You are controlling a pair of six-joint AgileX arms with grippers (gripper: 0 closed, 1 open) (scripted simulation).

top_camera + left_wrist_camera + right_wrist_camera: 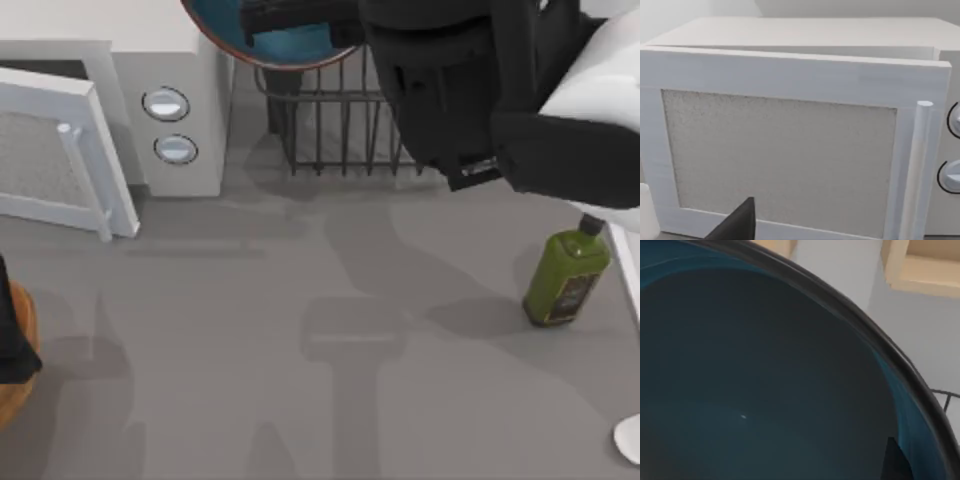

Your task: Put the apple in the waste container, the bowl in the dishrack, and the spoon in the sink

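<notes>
One task object is in hand: the bowl [270, 30], raised over the dishrack [340, 130]. It looks rigid, smooth-glazed and slippery, best pinched at its thin rim. Going from left, the waste container [15, 370] sits cut off at the worktop [300, 350] edge, beside the parked left arm; whether the left gripper is open I cannot tell. The right arm's black bulk hides the right gripper; apparently grasping the bowl, though unconfirmed.
</notes>
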